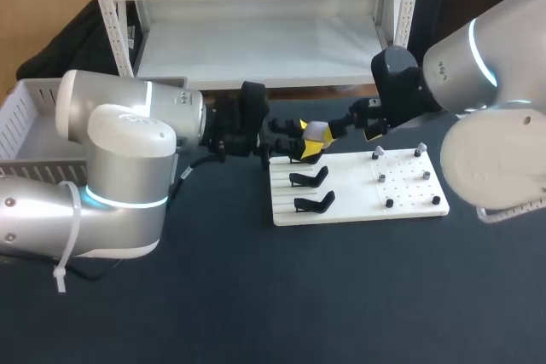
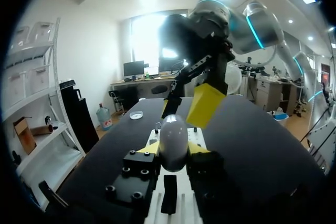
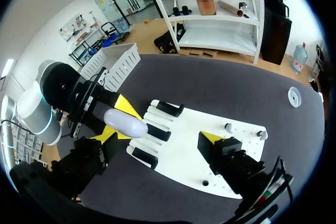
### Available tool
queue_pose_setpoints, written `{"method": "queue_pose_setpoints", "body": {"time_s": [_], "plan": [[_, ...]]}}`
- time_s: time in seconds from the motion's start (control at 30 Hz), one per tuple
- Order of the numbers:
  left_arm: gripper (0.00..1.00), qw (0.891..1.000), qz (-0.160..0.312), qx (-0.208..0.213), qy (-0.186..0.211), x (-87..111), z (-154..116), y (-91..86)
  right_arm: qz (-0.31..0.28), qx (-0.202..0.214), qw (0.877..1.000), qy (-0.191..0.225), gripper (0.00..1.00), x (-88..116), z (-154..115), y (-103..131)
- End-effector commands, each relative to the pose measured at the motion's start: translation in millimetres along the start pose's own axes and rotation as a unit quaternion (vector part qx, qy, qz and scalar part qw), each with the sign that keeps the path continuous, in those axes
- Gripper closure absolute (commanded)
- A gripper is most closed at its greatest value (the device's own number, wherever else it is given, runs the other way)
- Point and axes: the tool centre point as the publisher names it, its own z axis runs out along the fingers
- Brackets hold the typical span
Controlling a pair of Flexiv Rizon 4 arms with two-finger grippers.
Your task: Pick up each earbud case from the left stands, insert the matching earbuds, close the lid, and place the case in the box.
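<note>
1. left gripper point(image 2: 173, 149) is clamping the pale grey earbud case point(image 2: 173, 141), with a yellow tip pressing on each side. the fingers are sitting only as far apart as the case is wide.
2. the case is hanging in the air over the far left corner of the white board point(image 1: 354, 189), above the row of black stands point(image 1: 309, 178). i cannot tell whether its lid is open or closed.
3. right gripper point(image 2: 185, 106) is gaping wide and holding nothing. in the left wrist view it is hovering just ahead of and above the case, and i cannot tell whether it is touching it.
4. in the right wrist view the case is sitting near one of the right gripper's fingers rather than midway between them.
5. the board's left half is carrying three black stands, all without a case on them.
6. the board's right half is holding small earbuds point(image 1: 378, 154) on pegs, two pale at the far edge and darker ones nearer.
7. the white basket point(image 1: 26, 112) is sitting at the table's far left, well apart from the case, with its inside mostly hiding behind the left arm point(image 1: 128, 142).
</note>
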Motion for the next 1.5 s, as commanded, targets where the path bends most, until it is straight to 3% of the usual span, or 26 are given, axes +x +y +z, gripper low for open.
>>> {"method": "queue_pose_setpoints", "body": {"time_s": [0.03,0.43,0.53,0.6,0.63,0.73,1.1,1.5], "plan": [[1.00,1.000,0.002,0.000,-0.004,1.3,0,-3.7,-0.001,-0.003,1.000,0.002,0.00,-3,0,-2],[1.00,1.000,-0.006,0.022,-0.012,7.7,1,-9.0,-0.012,0.029,0.999,-0.007,0.00,-11,-12,-14],[1.00,0.998,-0.022,0.046,-0.046,9.3,-5,-5.1,-0.012,0.072,0.997,-0.003,0.00,-10,-19,-23],[1.00,0.997,-0.026,0.046,-0.057,9.6,-11,-1.8,-0.055,0.116,0.992,-0.003,0.00,-11,-21,-32],[1.00,0.996,-0.028,0.047,-0.066,8.9,-14,-0.6,-0.052,0.133,0.990,0.017,0.00,-10,-21,-36],[1.00,0.995,-0.034,0.042,-0.085,4.8,-23,3.1,-0.072,0.135,0.987,0.050,0.00,-4,-24,-49],[1.00,0.994,-0.005,0.005,-0.109,-22.3,-43,10.4,-0.067,0.178,0.978,0.086,0.00,21,-36,-94],[1.00,0.991,-0.038,-0.009,-0.125,-46.8,-46,17.8,-0.050,0.183,0.973,0.129,0.00,45,-34,-132]]}}
